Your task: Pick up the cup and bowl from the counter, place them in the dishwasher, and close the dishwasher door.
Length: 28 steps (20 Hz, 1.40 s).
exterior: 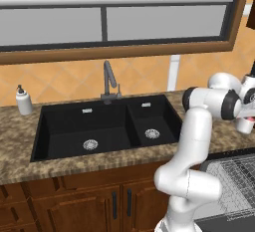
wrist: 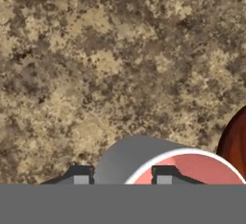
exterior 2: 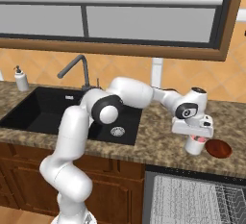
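Note:
The cup (exterior 2: 194, 147) is white with a red inside and stands upright on the speckled counter (exterior 2: 158, 136), right of the sink. My gripper (exterior 2: 194, 139) points down over it. In the hand view the gripper (wrist: 122, 175) straddles the rim of the cup (wrist: 187, 168): one fingertip (wrist: 164, 174) is inside and the other is outside, with the jaws still apart and a gap showing on the outer side. The reddish-brown bowl (exterior 2: 218, 148) lies on the counter just right of the cup. Below the counter edge the dishwasher is open, showing its grey wire rack (exterior 2: 192, 201). The cup (exterior: 245, 126) also shows at the right edge of the left base view.
A black double sink (exterior: 107, 126) with a dark tap (exterior: 108, 81) lies left of the arm. A white soap bottle (exterior: 23, 101) stands at the far left. Brown cabinets (exterior: 79, 201) run below the counter, and a window fills the wall above.

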{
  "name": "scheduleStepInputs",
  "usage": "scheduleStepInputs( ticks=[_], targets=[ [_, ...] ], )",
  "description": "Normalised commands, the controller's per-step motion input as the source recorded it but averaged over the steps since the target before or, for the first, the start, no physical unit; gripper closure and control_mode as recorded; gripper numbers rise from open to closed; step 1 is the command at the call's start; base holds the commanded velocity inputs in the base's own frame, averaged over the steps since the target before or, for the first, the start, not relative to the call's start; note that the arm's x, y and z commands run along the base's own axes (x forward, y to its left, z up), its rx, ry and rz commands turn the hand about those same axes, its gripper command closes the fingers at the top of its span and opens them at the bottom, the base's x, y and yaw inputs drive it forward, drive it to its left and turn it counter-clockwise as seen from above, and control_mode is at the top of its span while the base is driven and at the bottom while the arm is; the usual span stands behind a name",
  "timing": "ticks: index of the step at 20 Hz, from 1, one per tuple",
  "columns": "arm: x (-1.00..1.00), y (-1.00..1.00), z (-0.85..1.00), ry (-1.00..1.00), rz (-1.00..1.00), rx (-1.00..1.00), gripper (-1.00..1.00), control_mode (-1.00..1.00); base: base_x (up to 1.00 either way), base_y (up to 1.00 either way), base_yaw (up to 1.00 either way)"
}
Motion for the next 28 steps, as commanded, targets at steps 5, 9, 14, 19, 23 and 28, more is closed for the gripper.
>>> scheduleStepInputs(
  ticks=[5, 9, 14, 19, 23, 28],
  targets=[
    [-0.47, 0.29, 0.07, -0.22, 0.04, 0.00, 1.00, -1.00, 0.00, 0.00, 0.00],
    [-0.71, 0.46, 0.14, -0.26, 0.05, 0.00, 1.00, -1.00, 0.00, 0.00, 0.00],
    [-1.00, 0.36, 0.01, -0.20, 0.11, 0.00, 1.00, -1.00, 0.00, 0.00, 0.00],
    [-0.70, -0.03, 0.00, 0.00, -0.02, 0.01, 1.00, -1.00, 0.00, 0.00, 0.00],
    [-0.38, -0.23, -0.12, 0.00, -0.15, 0.02, 1.00, -1.00, 0.00, 0.00, 0.00],
    [-0.21, -0.29, -0.49, 0.00, -0.12, 0.02, 1.00, -1.00, 0.00, 0.00, 0.00]
  ],
)
